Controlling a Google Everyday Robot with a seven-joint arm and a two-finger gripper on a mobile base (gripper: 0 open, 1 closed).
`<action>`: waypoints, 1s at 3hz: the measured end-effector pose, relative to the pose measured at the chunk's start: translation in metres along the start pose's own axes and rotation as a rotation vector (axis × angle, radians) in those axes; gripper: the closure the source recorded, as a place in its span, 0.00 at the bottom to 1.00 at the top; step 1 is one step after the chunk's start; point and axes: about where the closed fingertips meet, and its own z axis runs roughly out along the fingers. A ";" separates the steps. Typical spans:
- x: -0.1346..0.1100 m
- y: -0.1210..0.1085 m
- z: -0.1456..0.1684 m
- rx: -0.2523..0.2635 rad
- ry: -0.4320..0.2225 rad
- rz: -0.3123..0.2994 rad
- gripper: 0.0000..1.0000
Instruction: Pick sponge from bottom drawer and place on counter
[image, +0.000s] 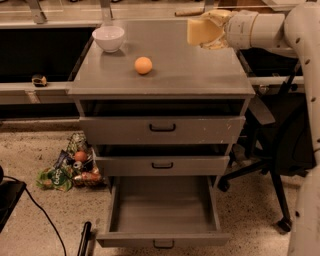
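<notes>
Counter (200, 75) grey and scuffed, bottom drawer (161, 207) pulled open at 6 o'clock, gripper (212, 32) over the counter's 1 o'clock corner, fingers clamped on sponge (199, 31), white bowl (108, 37) at 11 o'clock, orange ball (143, 65) near centre

The place looks like a robotics lab or test workshop rather than a home, though the dim surroundings make that only probable. A plain grey metal cabinet (162, 131) with three drawers stands on a speckled hard floor (47, 220) beside a black rolling office chair (280, 150), with a loose black cable (46, 216) and a heap of snack packets (70, 169) on the floor and a long bench ledge (35, 91) behind. A white robot arm (265, 27) extends in from the right, its gripper (214, 31) clasping a sponge (197, 32) above the back right corner of the counter (200, 75).
</notes>
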 end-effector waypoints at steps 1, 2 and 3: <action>0.015 0.016 0.012 0.003 0.004 0.098 0.82; 0.024 0.036 0.021 -0.016 -0.010 0.195 0.58; 0.029 0.054 0.029 -0.038 -0.023 0.267 0.35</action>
